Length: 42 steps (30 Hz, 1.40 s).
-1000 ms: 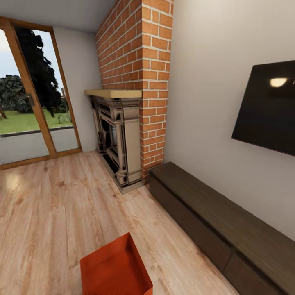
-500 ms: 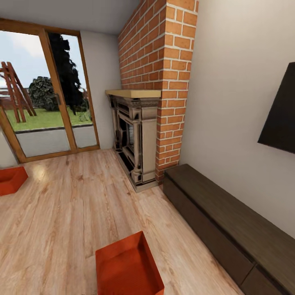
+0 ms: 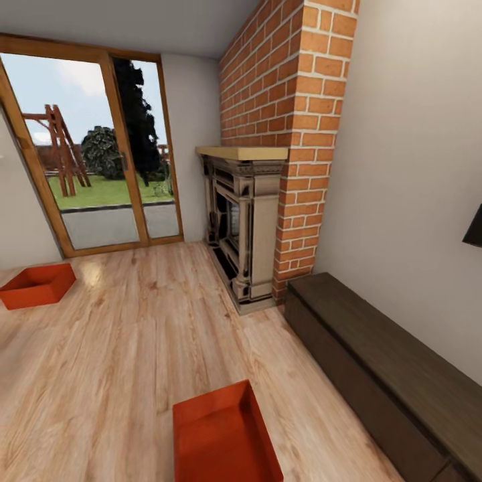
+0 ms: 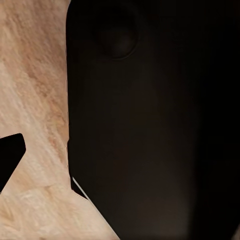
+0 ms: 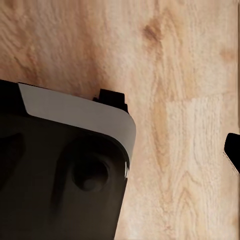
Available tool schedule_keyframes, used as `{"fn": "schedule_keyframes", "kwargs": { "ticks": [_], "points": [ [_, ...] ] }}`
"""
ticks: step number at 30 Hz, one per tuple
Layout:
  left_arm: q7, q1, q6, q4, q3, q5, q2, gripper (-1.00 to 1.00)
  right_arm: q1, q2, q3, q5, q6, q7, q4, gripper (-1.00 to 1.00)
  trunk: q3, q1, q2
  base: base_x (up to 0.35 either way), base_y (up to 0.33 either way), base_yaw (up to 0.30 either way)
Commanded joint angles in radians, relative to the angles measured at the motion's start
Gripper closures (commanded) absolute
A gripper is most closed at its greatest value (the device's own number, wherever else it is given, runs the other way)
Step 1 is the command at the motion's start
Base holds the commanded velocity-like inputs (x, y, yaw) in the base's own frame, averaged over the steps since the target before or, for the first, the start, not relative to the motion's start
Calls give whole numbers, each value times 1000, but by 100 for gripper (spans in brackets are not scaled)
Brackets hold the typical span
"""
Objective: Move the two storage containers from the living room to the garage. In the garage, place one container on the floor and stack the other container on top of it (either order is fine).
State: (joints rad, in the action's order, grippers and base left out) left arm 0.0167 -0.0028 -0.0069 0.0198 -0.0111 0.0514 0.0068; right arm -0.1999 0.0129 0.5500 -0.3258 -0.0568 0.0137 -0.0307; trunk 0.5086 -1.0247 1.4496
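Two orange-red storage containers rest on the light wood-plank floor of the living room. One container (image 3: 224, 435) lies open side up just in front of me, low in the head view. The other container (image 3: 37, 284) sits farther off at the left, near the glass door. In the left wrist view one dark fingertip (image 4: 10, 157) of my left gripper (image 4: 120, 165) shows at the frame edge over bare planks. One fingertip (image 5: 233, 151) of my right gripper (image 5: 120, 150) likewise sits at the edge. Both look spread wide and hold nothing.
A brick fireplace (image 3: 258, 201) stands ahead against the cream wall. A long dark low cabinet (image 3: 375, 375) runs along the right wall. A wood-framed glass door (image 3: 94, 161) fills the left back. My dark body (image 4: 150, 125) blocks much of both wrist views.
The head camera has swung left, so the whole scene slid right. The far container came into view at the left, and the wall TV has nearly left the right edge.
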Motion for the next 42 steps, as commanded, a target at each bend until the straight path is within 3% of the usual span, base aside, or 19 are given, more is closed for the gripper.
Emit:
{"fn": "schedule_keyframes", "kwargs": {
  "ticks": [1, 16, 42],
  "points": [
    [2, 0, -1, 0, 0, 5, 0, -100, -1, -1, 8, -9, -6, 0, -3, -100, 1, 0, 0, 229, -78, 20],
    [2, 0, -1, 0, -1, 5, -1, -100, -1, -2, 8, -10, -5, 2, -3, -100, 1, 0, 0, 263, -104, 5],
    [2, 0, -1, 0, -1, 5, -1, -100, -1, -1, 8, -10, -6, 1, -3, -100, 1, 0, 0, 5, -1, 261]
  ]
}}
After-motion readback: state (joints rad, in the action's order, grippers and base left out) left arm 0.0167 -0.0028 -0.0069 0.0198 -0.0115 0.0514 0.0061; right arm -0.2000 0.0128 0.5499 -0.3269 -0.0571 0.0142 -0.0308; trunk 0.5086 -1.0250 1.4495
